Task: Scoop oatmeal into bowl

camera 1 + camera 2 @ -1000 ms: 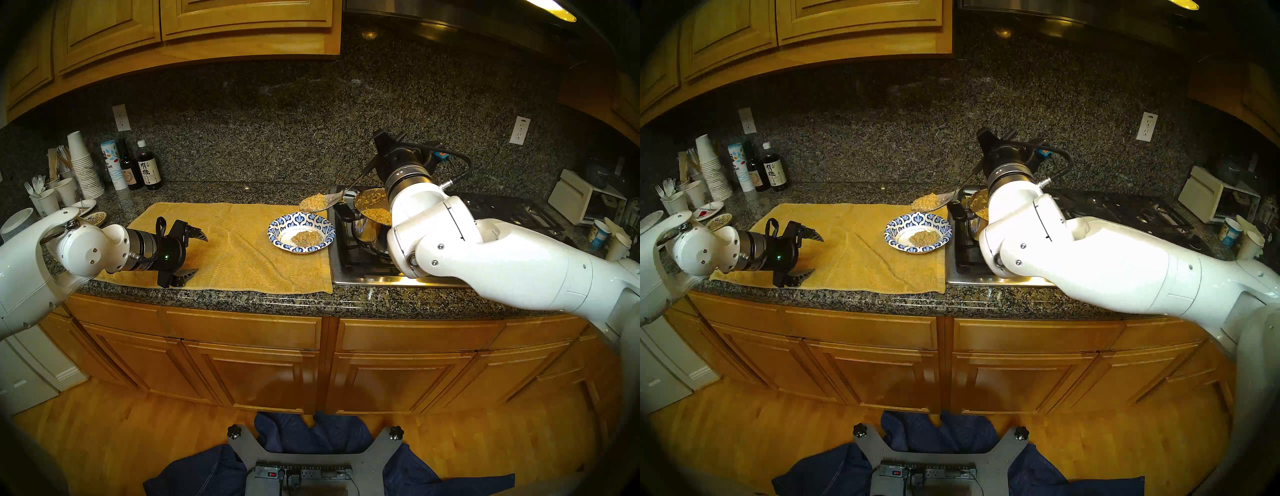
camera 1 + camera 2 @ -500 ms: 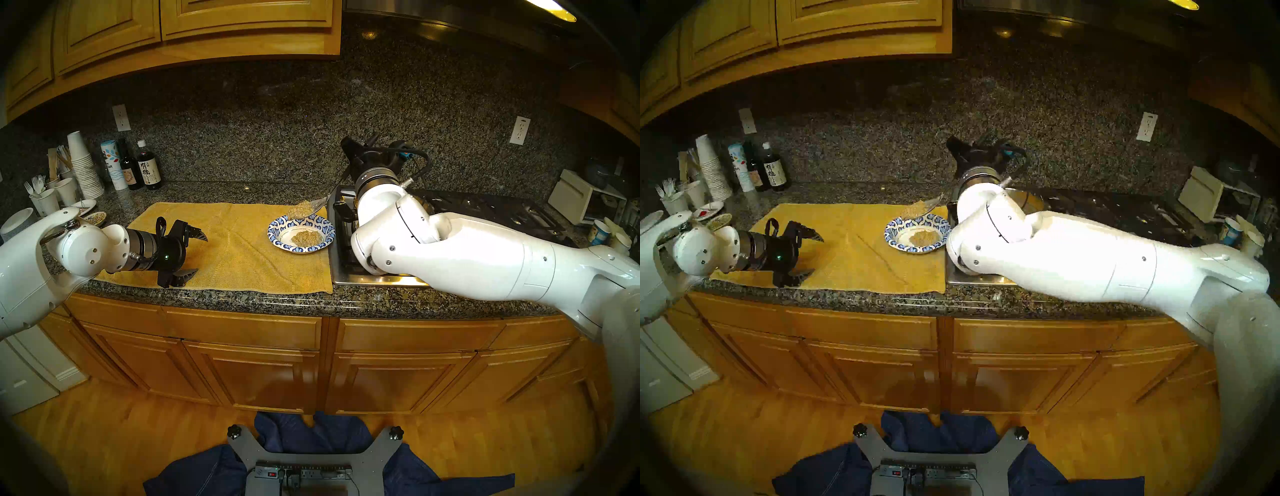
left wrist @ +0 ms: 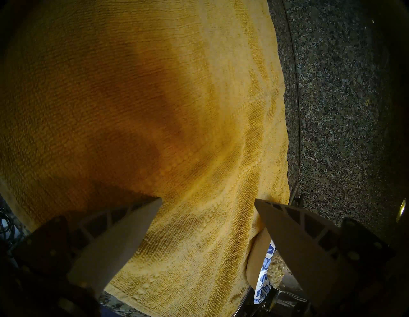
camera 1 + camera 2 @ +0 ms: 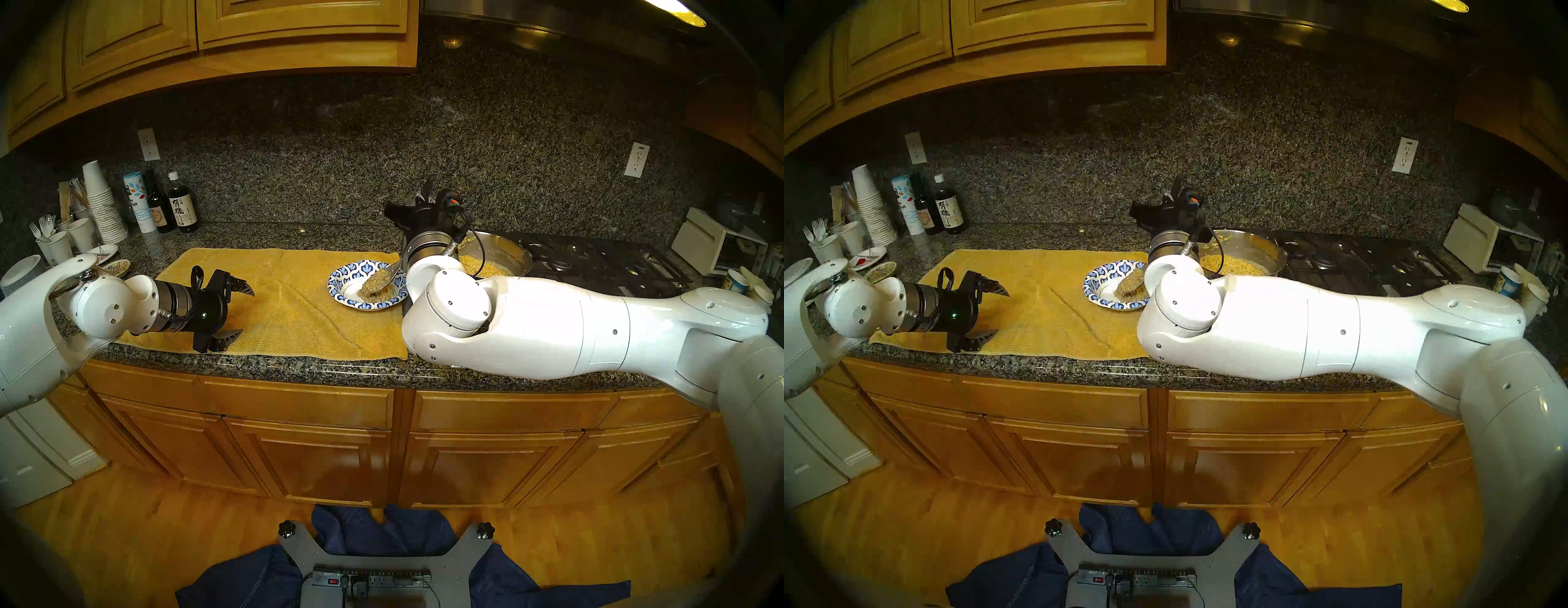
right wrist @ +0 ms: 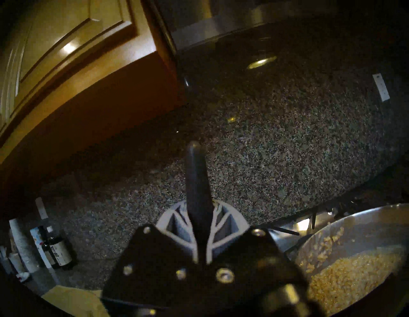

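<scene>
The blue-and-white leaf-patterned paper bowl sits on the right end of a yellow towel. My right gripper is shut on the black handle of a metal spoon. The spoon's head is down inside the bowl, tilted and heaped with oatmeal. More oatmeal lies in the steel pot on the stove, just right of the bowl. My left gripper is open and empty, low over the towel's left part, well left of the bowl. The left wrist view shows only the bowl's edge.
Stove burners run right of the pot. Stacked paper cups, bottles, cups of forks and small plates crowd the back left counter. A toaster oven and cups stand at the far right. The counter's front edge runs below the towel.
My right arm has swung left and down. It carried the loaded spoon from above the bowl's back edge down into the bowl and tipped it inside. The left arm has not moved.
</scene>
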{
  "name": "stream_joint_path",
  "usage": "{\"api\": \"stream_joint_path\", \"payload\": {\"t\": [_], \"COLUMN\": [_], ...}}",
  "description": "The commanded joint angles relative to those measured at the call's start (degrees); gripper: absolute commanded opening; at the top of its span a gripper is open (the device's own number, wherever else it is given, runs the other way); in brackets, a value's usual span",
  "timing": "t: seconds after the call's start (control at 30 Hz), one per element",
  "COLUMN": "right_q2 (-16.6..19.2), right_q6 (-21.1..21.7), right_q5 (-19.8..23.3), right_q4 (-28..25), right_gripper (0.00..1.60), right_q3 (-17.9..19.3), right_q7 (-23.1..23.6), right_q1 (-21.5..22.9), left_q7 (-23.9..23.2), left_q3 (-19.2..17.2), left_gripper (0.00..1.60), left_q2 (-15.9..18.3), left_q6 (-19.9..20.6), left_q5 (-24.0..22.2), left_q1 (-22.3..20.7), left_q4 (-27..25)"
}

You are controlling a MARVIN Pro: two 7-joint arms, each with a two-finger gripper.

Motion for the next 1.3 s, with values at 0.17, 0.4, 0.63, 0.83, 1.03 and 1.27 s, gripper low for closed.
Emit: {"api": "stream_joint_path", "payload": {"t": [0.17,0.4,0.63,0.83,1.03,1.27], "right_q2": [-3.5,-3.5,-3.8,-4.3,-4.3,-3.7], "right_q6": [1.8,4.9,9.4,10.4,10.1,10.7], "right_q5": [-9.7,-15.8,-22.9,-25.9,-26.4,-27.3], "right_q4": [0.3,-1.1,-1.5,-1.1,-1.1,-0.8], "right_gripper": [0.00,0.00,0.00,0.00,0.00,0.00], "right_q3": [0.6,-2.3,-7.3,-10.4,-10.8,-10.2], "right_q7": [-4.7,-5.7,-6.7,-7.4,-8.2,-7.4], "right_q1": [4.3,4.4,4.9,4.2,4.8,7.3], "left_q7": [0.0,0.0,0.0,0.0,0.0,0.0], "left_q3": [-0.1,-0.1,-0.1,-0.1,-0.1,-0.1], "left_gripper": [1.60,1.60,1.60,1.60,1.60,1.60], "left_q2": [-0.1,-0.1,-0.1,-0.1,-0.1,-0.1], "left_q6": [0.0,0.0,0.0,0.0,0.0,0.0], "left_q5": [0.1,0.1,0.1,0.1,0.1,0.1], "left_q1": [-0.1,-0.1,-0.1,-0.2,-0.1,-0.1], "left_q4": [0.1,0.1,0.1,0.1,0.1,0.1]}}
